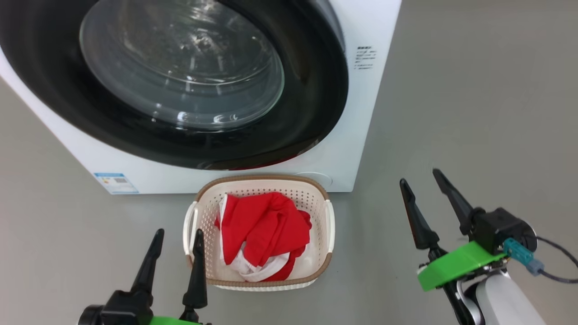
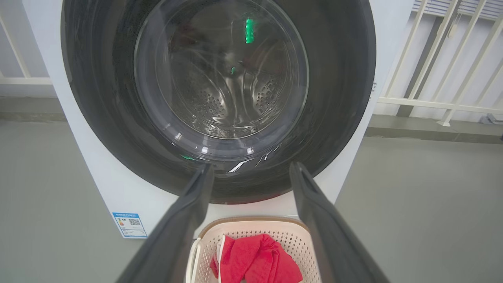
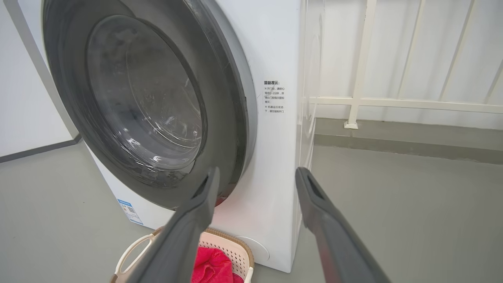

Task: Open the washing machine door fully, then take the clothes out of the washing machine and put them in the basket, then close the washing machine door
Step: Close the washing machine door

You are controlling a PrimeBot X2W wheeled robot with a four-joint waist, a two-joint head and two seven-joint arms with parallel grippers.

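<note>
The washing machine (image 1: 347,149) is a white box, and its door (image 1: 316,99) with black rim and glass bowl lies flat against the front. Through the glass the drum looks bare. Before it on the floor stands the cream basket (image 1: 262,179), with the red and white clothes (image 1: 264,225) piled inside. My left gripper (image 1: 179,232) is open just left of the basket, nothing between its fingers. My right gripper (image 1: 420,177) hangs open over the floor to the basket's right. In the left wrist view the open left gripper (image 2: 252,167) frames door (image 2: 338,98), basket (image 2: 251,224) and clothes (image 2: 255,259). The right gripper (image 3: 258,171) points at the machine's right front edge.
Grey floor surrounds the machine on both sides. A white railing (image 3: 361,102) runs along the wall behind and to the right. A blue sticker (image 1: 116,182) sits low on the machine's front. A cable (image 1: 557,266) trails from my right wrist.
</note>
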